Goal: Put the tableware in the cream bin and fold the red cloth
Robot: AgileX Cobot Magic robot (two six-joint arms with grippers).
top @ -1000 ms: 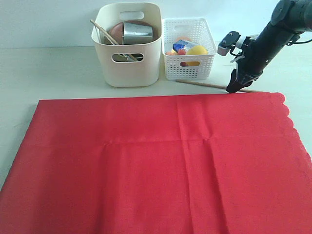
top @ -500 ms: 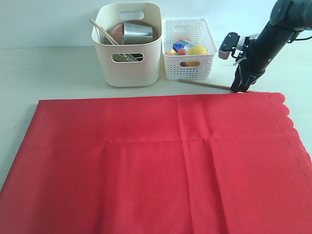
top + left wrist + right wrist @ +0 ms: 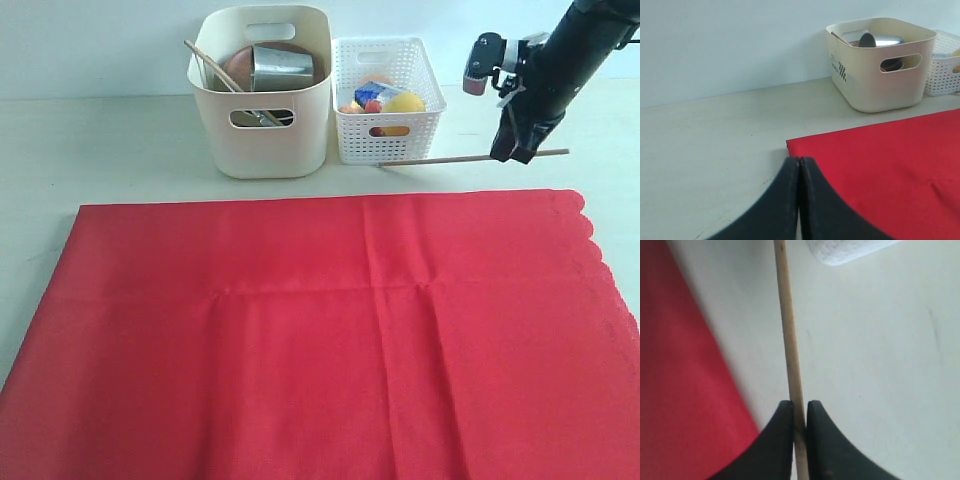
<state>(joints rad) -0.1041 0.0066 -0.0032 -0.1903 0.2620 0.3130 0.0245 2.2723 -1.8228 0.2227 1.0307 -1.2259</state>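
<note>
One tan wooden chopstick point(image 3: 450, 159), pinched by the right gripper point(image 3: 511, 155), hangs near-level over bare table point(image 3: 120, 150) between the bright red cloth point(image 3: 320, 330) edge and the white lattice basket point(image 3: 390, 135), free end toward the cream plastic bin point(image 3: 262, 145); left wrist: left gripper point(image 3: 799, 161) fingers pressed together in the air, cloth corner beyond; right wrist: fingers point(image 3: 782, 420) clamp the stick.

Black jointed right arm point(image 3: 575, 50), grey wrist camera point(image 3: 487, 62), black tapered gripper fingers point(image 3: 782, 440)

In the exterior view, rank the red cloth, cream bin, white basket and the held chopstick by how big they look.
1. red cloth
2. cream bin
3. white basket
4. chopstick, long but thinnest, least area
</note>
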